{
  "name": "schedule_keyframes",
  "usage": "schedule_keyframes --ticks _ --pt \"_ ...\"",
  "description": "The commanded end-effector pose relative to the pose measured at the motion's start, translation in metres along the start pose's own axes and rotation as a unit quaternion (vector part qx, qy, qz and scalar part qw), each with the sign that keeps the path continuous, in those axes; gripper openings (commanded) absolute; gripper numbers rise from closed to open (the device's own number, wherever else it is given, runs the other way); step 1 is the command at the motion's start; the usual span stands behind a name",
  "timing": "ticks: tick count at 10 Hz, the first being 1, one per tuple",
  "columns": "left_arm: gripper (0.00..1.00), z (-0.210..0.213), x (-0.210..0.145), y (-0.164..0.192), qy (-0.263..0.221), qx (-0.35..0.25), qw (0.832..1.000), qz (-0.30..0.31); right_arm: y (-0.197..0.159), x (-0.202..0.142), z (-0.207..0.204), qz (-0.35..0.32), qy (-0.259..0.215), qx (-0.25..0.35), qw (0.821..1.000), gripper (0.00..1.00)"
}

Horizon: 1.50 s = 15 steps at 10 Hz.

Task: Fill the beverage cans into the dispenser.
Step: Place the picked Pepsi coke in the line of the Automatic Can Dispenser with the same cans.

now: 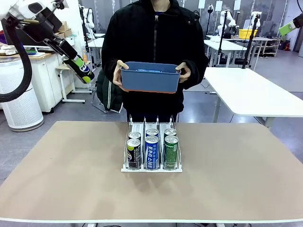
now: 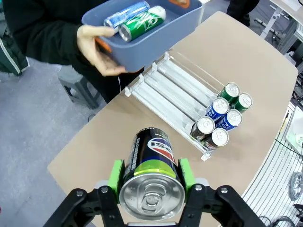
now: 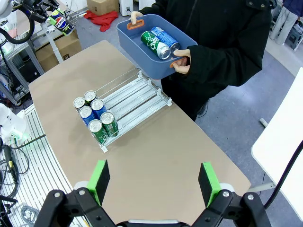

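Tan desk [image 1: 71, 184] ahead carries the dispenser [image 2: 175, 87] with six cans [image 1: 151, 146] racked, while my left pincer [image 2: 150, 174] grasps a black-and-green can [image 2: 154, 151] aloft and my right pincer [image 3: 154, 182] hangs released.

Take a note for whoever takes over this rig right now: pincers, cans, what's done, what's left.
Left pincer: shut on a black can, held high at the left.
Right pincer: open, empty, above the table.
Done: dispenser holds six cans, two per lane, at its front end.
Person holds a bin with a blue can and a green can.
To do: load the held can, then the bin's two.
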State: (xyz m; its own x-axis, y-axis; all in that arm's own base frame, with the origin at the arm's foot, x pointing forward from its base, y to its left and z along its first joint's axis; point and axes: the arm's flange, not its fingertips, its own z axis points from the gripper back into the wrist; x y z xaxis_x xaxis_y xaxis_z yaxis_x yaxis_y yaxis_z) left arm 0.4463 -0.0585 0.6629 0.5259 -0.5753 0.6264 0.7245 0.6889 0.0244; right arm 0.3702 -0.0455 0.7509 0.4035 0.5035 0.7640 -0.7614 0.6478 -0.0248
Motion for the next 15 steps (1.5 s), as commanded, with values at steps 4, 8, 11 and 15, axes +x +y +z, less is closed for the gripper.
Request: schedule_keyframes --ticks 4,8,11,15 --pt "0.57 -0.043 0.01 -0.068 0.06 0.05 0.991 0.105 0.001 0.001 -0.001 -0.003 0.0 0.004 1.0 1.0" --pt "0.57 -0.067 -0.011 -0.157 0.133 0.006 0.988 0.081 0.001 0.001 -0.001 -0.003 0.0 0.004 1.0 1.0" --pt "0.57 -0.078 -0.017 -0.191 0.15 -0.038 0.987 0.046 0.001 0.001 -0.001 -0.003 0.0 0.004 1.0 1.0" --pt "0.57 -0.083 -0.015 -0.192 0.156 -0.019 0.986 0.051 0.001 0.001 -0.001 -0.003 0.0 0.004 1.0 1.0"
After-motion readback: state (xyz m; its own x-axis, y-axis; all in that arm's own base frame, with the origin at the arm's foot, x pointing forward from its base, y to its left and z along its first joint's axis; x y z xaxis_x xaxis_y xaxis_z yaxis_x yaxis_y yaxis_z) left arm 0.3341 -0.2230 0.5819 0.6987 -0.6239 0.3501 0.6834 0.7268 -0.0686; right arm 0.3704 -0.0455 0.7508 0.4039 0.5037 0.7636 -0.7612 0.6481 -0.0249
